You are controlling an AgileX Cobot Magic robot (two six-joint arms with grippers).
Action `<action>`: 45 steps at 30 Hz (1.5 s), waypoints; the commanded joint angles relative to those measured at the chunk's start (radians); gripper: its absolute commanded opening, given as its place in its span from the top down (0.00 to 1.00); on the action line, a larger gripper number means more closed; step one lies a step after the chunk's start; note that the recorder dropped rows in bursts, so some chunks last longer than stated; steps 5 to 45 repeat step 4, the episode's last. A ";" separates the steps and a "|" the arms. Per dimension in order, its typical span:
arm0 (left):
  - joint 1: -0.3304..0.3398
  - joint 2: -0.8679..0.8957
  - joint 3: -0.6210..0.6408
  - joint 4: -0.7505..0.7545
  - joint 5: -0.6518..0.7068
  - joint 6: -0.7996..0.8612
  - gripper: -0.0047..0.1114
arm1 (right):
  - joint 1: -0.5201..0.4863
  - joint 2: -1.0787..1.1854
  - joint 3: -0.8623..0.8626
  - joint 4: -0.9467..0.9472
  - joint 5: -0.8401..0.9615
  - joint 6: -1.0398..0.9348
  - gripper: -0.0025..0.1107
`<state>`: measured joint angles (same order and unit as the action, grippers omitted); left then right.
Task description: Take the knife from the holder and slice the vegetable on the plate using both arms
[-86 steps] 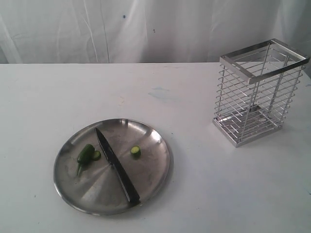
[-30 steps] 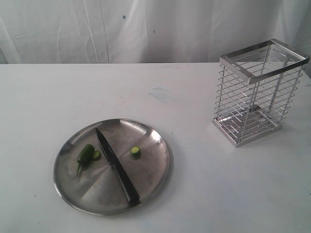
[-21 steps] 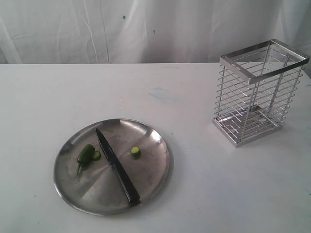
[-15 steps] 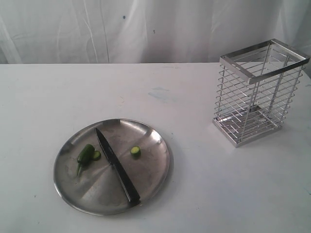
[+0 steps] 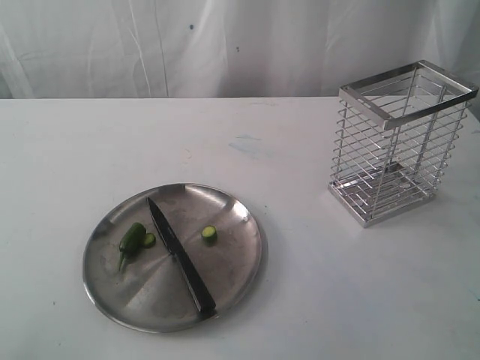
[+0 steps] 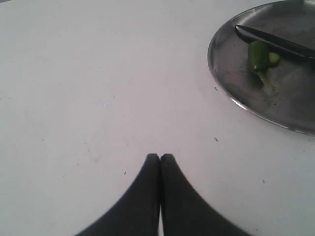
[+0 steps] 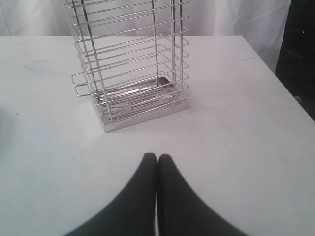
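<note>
The steel plate [image 5: 232,274] sits at the front left of the white table. On it lies the dark knife [image 5: 180,256], slanting across the middle, blade toward the back. The green vegetable [image 5: 132,238] with its stem rests left of the blade, a cut slice [image 5: 149,240] against it, and another cut piece [image 5: 209,234] lies right of the blade. The chrome wire holder [image 5: 395,139] stands at the right with nothing in it. Neither arm shows in the exterior view. My left gripper [image 6: 160,156] is shut over bare table, short of the plate [image 6: 231,93]. My right gripper [image 7: 157,157] is shut, facing the holder [image 7: 130,64].
A white curtain hangs behind the table. The table's right edge [image 7: 290,93] drops off just past the holder. A faint bluish stain [image 5: 251,144] marks the tabletop behind the plate.
</note>
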<state>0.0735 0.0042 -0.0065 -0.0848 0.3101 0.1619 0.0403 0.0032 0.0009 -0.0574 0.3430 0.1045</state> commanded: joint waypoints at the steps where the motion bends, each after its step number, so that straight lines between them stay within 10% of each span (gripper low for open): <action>1: 0.004 -0.004 0.007 -0.012 -0.006 0.004 0.96 | -0.005 -0.003 -0.001 -0.009 -0.001 0.004 0.98; 45: 0.004 -0.004 0.007 -0.012 -0.006 0.004 0.96 | -0.005 -0.003 -0.001 -0.009 -0.001 0.004 0.98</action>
